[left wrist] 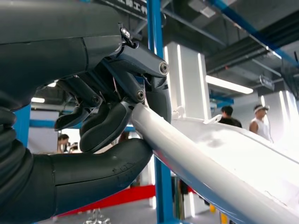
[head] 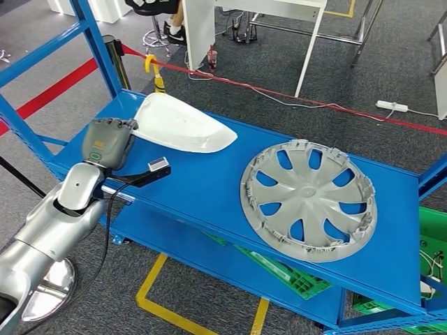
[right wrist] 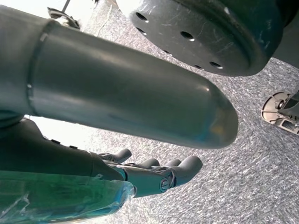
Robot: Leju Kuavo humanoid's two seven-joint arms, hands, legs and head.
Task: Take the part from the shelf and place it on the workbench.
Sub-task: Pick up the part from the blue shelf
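A white, smooth, teardrop-shaped part (head: 181, 125) lies on the blue shelf (head: 211, 185) at its left end. My left hand (head: 105, 143) is at the part's left edge. In the left wrist view the white part (left wrist: 225, 158) has its rim pinched between the thumb (left wrist: 98, 175) and the dark fingers (left wrist: 155, 98) of my left hand (left wrist: 105, 107). Down at my side, over grey carpet, hangs my right hand (right wrist: 151, 172) with its fingers stretched out and nothing in it.
A grey wheel cover (head: 308, 199) lies on the shelf to the right of the part. Blue uprights (head: 98, 42) stand at the shelf's left end. Green crates (head: 432, 258) sit lower right. Behind are a red barrier line (head: 295, 98) and a white table (head: 311, 35).
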